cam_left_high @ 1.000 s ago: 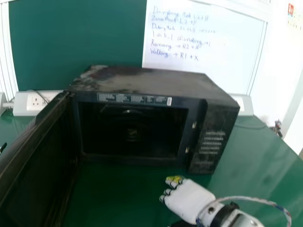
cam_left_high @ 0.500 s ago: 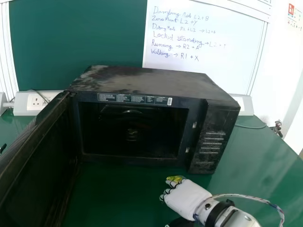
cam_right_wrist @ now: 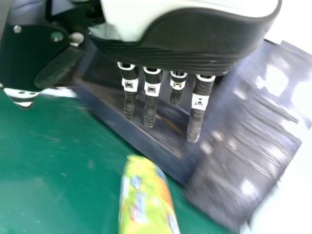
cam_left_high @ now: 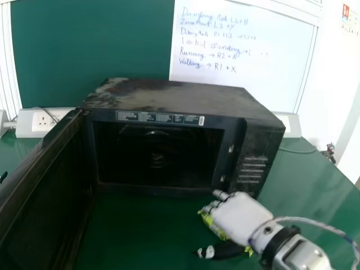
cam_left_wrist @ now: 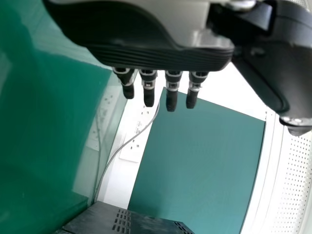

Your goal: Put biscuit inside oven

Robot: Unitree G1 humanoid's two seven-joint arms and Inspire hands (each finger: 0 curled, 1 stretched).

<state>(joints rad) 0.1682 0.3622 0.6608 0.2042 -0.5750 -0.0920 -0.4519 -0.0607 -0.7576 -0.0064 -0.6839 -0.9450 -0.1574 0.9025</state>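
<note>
"Where's the biscuit packet (cam_left_high: 209,223) sitting?"

"It's lying on the surface (cam_left_high: 135,236), just in front of the oven (cam_left_high: 174,97), partly hidden beneath the right robot hand (cam_left_high: 242,216). That hand is hovering wide and empty; in its wrist view the fingers (cam_right_wrist: 150,105) are pointing out straight, apart from the wrapper."

"So it's setting up the grasp, I'm guessing?"

"Looks that way. The thumb (cam_left_high: 225,250) is showing on the near side, the fingertips on the far side. I'd be lowering the palm until both sides are straddling the packet's middle, then closing softly. Squeezing hard could be crushing the biscuits, and pinching one end might be letting the rest droop."

"And afterwards?"

"It should be lifting enough for clearing the oven's bottom lip, and keeping the knuckles away from the control panel (cam_left_high: 250,169), which is standing close by."

"Is the oven ready?"

"Its door (cam_left_high: 42,194) is hanging wide open on the left, so the cavity (cam_left_high: 185,163) is facing us. Something faint is showing deep inside, but I'm not making out what. The packet is waiting outside."

"And the left robot hand (cam_left_wrist: 156,56)?"

"Idling in its own wrist view, fingers extended, holding nothing."
</note>
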